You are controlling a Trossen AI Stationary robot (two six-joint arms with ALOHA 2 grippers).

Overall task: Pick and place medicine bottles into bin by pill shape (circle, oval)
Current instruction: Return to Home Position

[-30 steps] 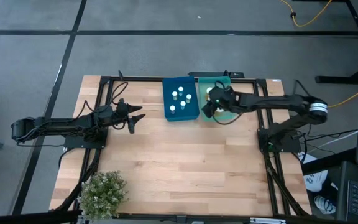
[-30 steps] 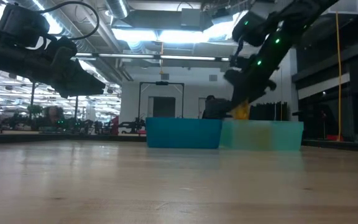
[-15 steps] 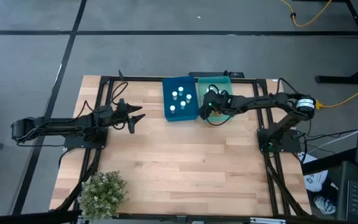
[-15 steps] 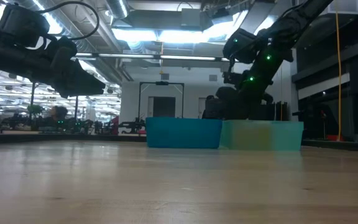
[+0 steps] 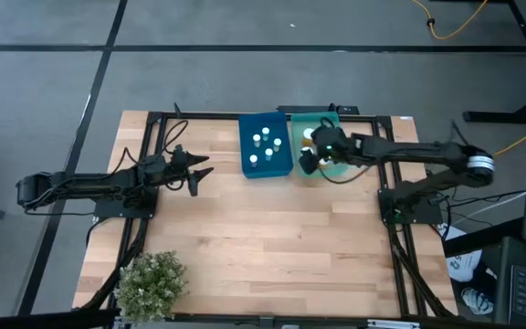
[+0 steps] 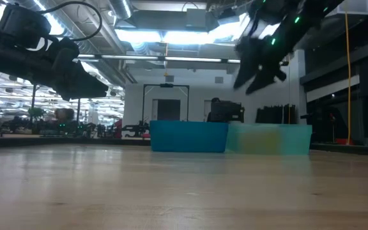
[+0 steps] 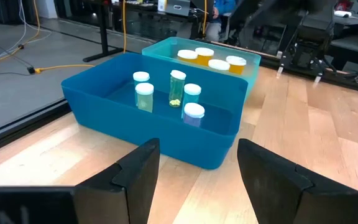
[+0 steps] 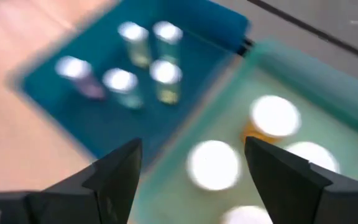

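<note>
Bin walls hide the contents in low view; left wrist view shows whitish bottles [image 7: 178, 87] in the blue bin [image 7: 104, 118], amber bottles [image 7: 219, 64] in the green bin [image 7: 252, 71]. Right end effector [image 8: 192, 155] hangs released above the bins; left end effector [image 7: 197, 165] is released.

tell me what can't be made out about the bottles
- Pill shapes in amber bottles: left wrist view, green bin wall hides the lower parts.
- Pills in whitish bottles: high view, too small.
- Low view: blue bin and green bin walls hide every bottle.
- High view: right claw overlaps green bin.
</note>
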